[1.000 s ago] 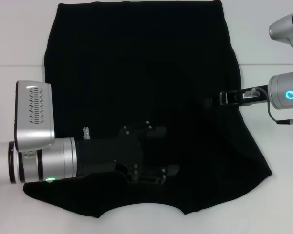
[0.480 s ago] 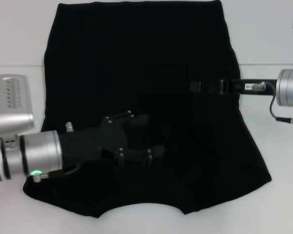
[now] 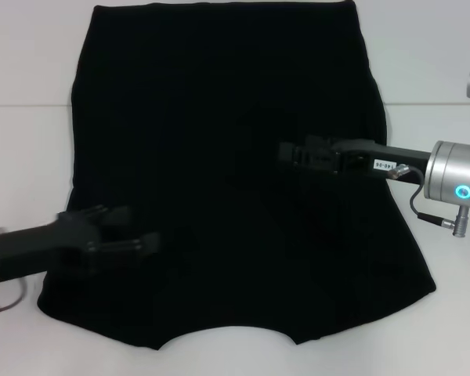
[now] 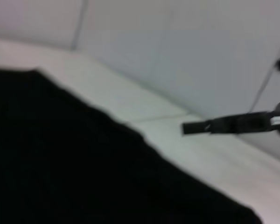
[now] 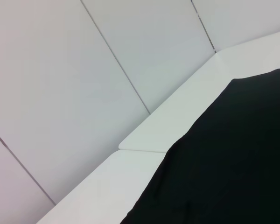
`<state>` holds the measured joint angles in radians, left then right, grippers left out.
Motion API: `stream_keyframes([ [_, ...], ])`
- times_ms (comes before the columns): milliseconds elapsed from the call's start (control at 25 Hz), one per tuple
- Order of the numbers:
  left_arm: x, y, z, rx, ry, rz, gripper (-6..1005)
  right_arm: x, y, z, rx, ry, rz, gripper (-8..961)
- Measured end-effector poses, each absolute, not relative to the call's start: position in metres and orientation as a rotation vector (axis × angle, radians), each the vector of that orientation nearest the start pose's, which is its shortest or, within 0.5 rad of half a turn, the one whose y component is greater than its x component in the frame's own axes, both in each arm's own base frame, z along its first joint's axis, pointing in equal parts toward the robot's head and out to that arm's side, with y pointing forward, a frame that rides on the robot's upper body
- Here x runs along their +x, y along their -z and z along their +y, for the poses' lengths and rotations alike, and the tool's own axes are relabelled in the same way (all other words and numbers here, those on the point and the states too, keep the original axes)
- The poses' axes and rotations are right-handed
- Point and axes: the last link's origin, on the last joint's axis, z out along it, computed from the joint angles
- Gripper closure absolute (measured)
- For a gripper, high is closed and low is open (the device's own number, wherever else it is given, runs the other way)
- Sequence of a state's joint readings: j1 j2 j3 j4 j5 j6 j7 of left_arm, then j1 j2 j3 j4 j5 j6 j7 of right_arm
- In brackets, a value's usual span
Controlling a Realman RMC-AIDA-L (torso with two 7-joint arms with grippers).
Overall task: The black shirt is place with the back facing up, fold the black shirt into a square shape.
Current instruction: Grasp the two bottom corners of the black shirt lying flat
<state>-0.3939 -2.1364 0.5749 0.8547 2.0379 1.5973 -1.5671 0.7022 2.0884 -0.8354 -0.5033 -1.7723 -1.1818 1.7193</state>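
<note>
Now the black shirt (image 3: 227, 168) lies spread on the white table (image 3: 27, 157) and fills most of the head view, from the top edge down to the curved neckline at the bottom centre. Both sleeves look already folded inward, so the cloth makes one wide dark shape that is narrower at the top.

The left gripper (image 3: 145, 236) reaches in from the lower left of the frame, low over the left part of the shirt. Its two fingers are wide apart, and no cloth is seen between them; black fingers on black cloth make this hard to read. The right gripper (image 3: 286, 151) reaches in from the right side and its tip is over the middle of the shirt. Its jaws are opening, and it does not seem to hold any cloth. The left wrist view shows this right gripper (image 4: 191, 127) farther off, above the shirt, with the table behind it.

The step in hand is probably to take the shirt for the next fold. To do it well, each gripper should pinch only the layers it must carry, close to an edge and at the same height on both sides. Both should lift together and move at the same speed, so the fold line stays straight. If one side leads, the square will come out skewed.
</note>
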Motion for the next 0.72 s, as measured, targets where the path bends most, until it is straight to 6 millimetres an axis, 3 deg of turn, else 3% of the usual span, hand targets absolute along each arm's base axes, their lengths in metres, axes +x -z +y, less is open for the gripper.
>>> stream_keyframes([
  [320,-0.331,-0.059,0.289,-2.372,0.555,-1.238,138,0.209,0.032,0.402,-2.472,-0.822,1.064,103],
  [560,-0.356,-0.062,0.288,-2.216,0.391,-1.463,158,0.206,0.031,0.404,-2.473,-0.825,1.057,115],
  [720,-0.358,-0.060,0.287,-2.215,0.345,-1.487,172,0.205,0.030,0.405,-2.474,-0.829,1.052,123],
])
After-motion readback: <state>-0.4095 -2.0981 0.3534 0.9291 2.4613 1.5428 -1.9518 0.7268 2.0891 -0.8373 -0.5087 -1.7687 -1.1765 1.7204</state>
